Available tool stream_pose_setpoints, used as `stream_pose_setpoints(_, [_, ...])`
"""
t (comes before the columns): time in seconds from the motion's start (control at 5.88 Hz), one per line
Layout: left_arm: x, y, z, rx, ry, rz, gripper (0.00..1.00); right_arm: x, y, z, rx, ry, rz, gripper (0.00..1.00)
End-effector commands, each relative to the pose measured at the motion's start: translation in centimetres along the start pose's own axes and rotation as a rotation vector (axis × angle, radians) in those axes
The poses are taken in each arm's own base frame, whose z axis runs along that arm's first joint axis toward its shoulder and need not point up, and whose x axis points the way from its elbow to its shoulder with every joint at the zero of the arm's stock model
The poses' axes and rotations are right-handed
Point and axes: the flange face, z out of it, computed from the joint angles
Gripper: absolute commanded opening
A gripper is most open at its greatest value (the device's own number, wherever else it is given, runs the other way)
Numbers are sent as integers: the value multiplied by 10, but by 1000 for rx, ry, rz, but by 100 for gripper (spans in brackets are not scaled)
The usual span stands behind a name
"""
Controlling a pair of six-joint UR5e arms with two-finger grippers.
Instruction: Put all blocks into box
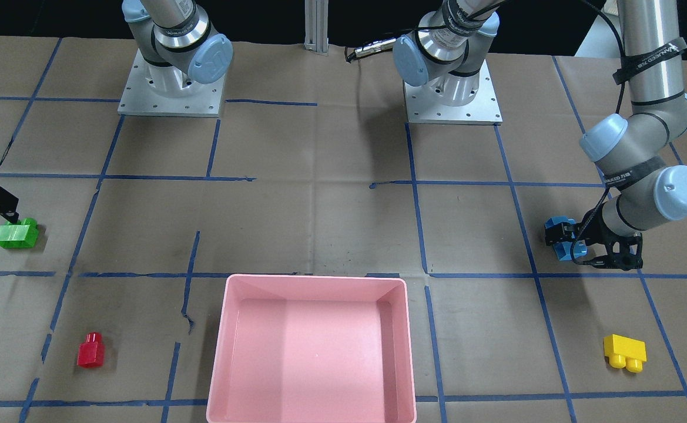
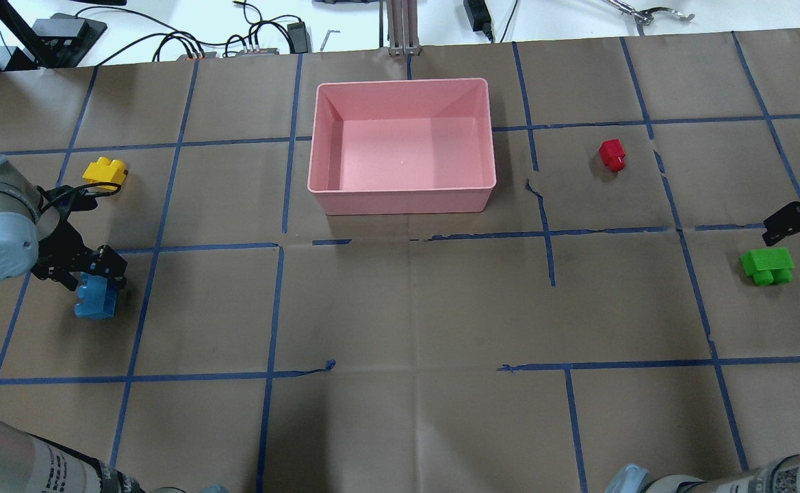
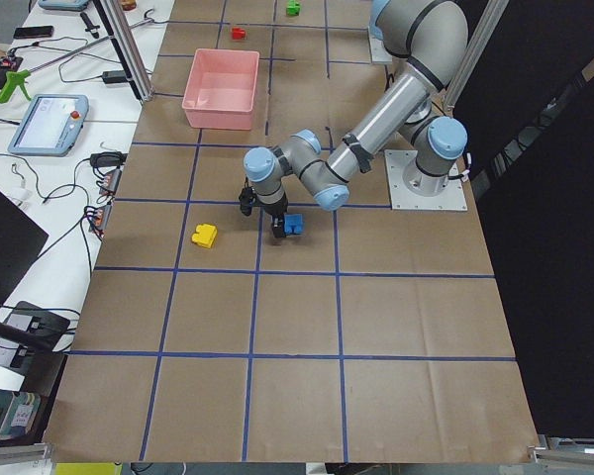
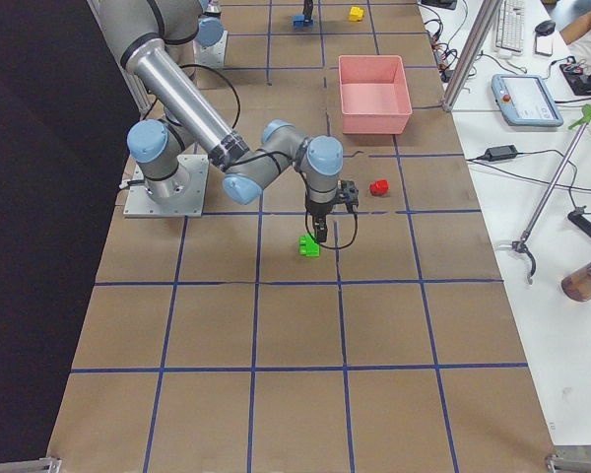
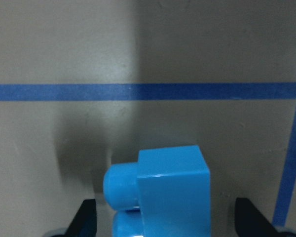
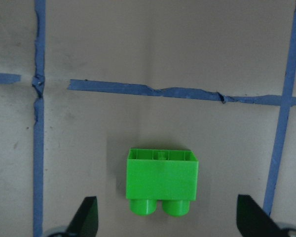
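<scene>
The blue brick (image 5: 172, 187) lies far off the pink box's (image 2: 400, 198) left side, right between the wide-open jaws of the left gripper (image 5: 167, 224). The right gripper (image 6: 167, 224), wide open too, hangs over the green brick (image 6: 162, 180) far off the box's right side. That brick's long side goes from finger to finger.

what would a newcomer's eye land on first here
The big pink box sits empty at the table's far middle. The left gripper, open, straddles the blue brick; the right gripper, open, hangs over the green brick. The red brick and yellow brick lie untouched off to the sides.
</scene>
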Motion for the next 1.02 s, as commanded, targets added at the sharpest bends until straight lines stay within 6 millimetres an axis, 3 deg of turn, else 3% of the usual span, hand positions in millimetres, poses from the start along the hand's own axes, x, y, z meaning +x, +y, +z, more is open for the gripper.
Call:
stream_pose_setpoints(0.0, [0,0,2,-4,0,-1,47,12,0,28,-9,-6,84,100])
stream_pose_setpoints(0.17, [-1,-1,-3,1,-6,-6,19,12,1,38,-32,-12,84,100])
stream_pose_setpoints(0.34, [-3,-3,-9,10,-12,-8,4,14,2,50,-62,-13,83,100])
stream_pose_setpoints(0.68, [3,-18,-56,70,-22,-15,0,12,4,47,-72,-21,86,100])
stream_pose_setpoints(0.85, [33,-41,-78,129,13,-15,0,12,4,49,-73,-27,86,100])
